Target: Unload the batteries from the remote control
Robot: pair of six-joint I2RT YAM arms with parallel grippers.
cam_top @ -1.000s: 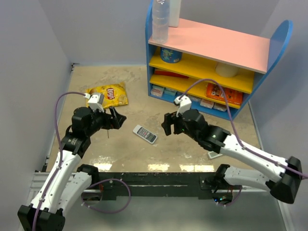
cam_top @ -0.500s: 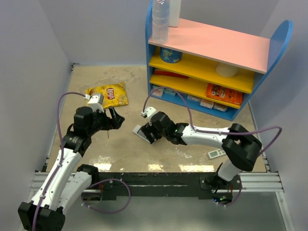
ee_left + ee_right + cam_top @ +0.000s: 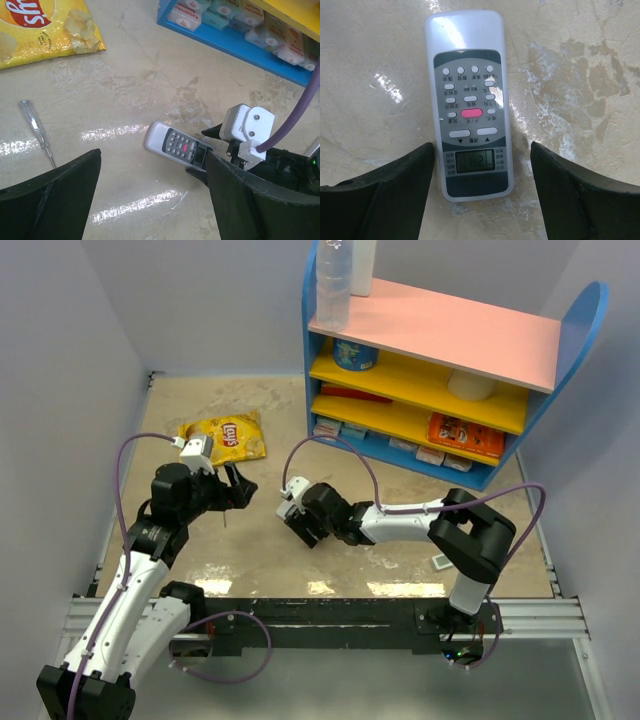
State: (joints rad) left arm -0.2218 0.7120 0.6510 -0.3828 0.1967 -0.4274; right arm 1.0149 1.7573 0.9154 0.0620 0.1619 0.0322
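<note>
As the remote control [image 3: 469,105] lies buttons-up, the right hand [image 3: 481,165] hangs open astride it, likely to turn it, while the left hand [image 3: 152,167] hovers open.

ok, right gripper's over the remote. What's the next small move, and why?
Probably lower the right gripper and close on the remote. It lies buttons-up between the open fingers, so it likely needs lifting and turning over to reach the batteries.

- chip bag [image 3: 225,436]: the Lay's logo, easy to read from up top
- wide white remote [image 3: 468,45]: Chinese characters under the buttons, too small for me to read
- its little screen [image 3: 475,161]: some digits, can't make them out for sure
</note>
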